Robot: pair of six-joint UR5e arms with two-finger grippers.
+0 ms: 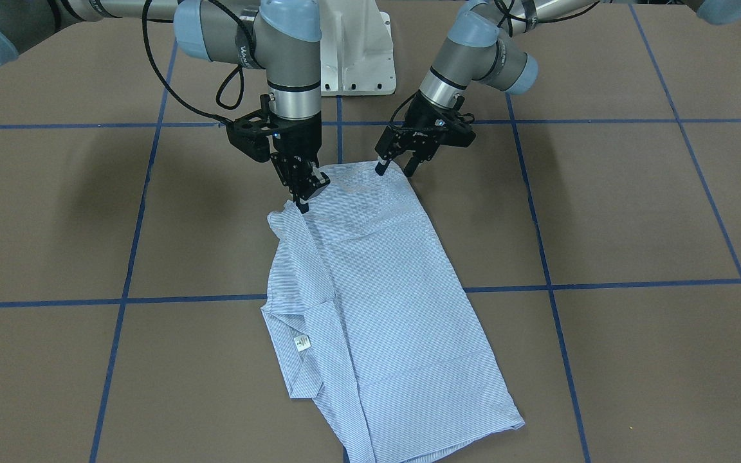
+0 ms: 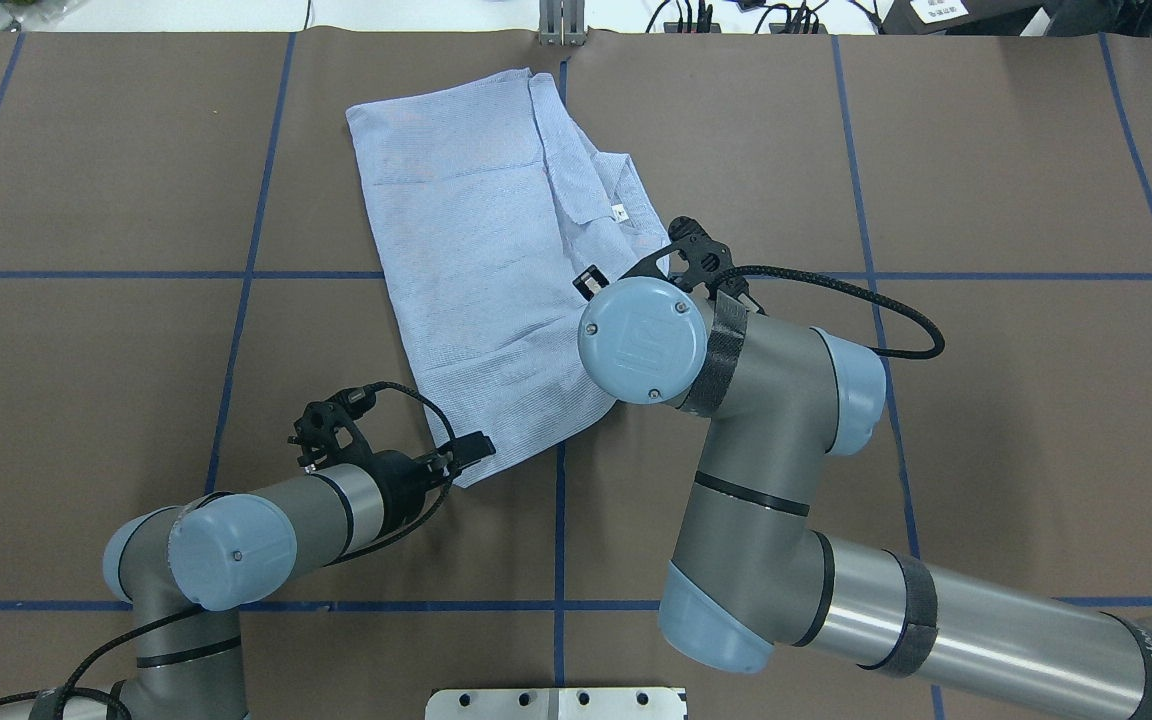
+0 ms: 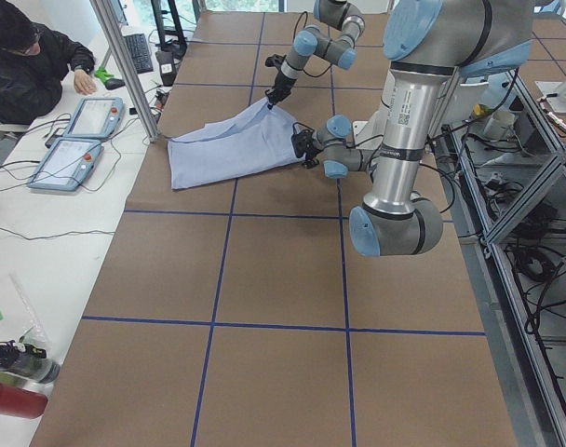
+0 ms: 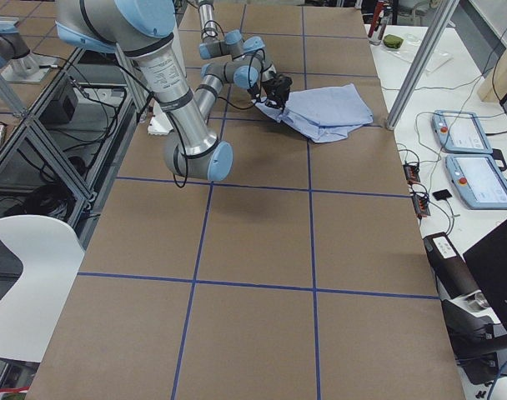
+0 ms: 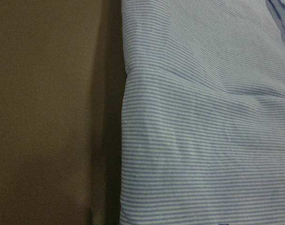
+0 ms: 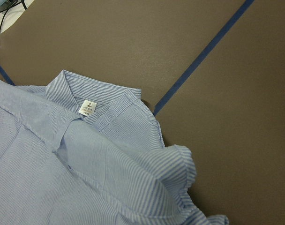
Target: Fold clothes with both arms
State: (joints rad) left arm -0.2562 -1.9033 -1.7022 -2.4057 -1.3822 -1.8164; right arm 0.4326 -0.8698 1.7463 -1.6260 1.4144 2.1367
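Shirt [image 1: 383, 302] lies flat on the surface [image 1: 634, 212], folded lengthwise, collar [image 1: 296, 366] end away from the robot. Right gripper [image 1: 304, 202] jaws look clenched on the shirt's side edge. Left gripper [image 1: 395, 169] jaws are released, straddling its near corner. Left should clamp first. Then both lift level and carry that end toward the collar, edge kept taut.

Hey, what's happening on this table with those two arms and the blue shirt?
Two robot arms are working on a light-blue striped shirt that lies mostly flat on the brown table. Both grippers are at the shirt's end nearest the robot. The right gripper appears to be pinching the edge on the collar side, where the cloth bunches up. The left gripper sits open at the other near corner, not yet gripping it.
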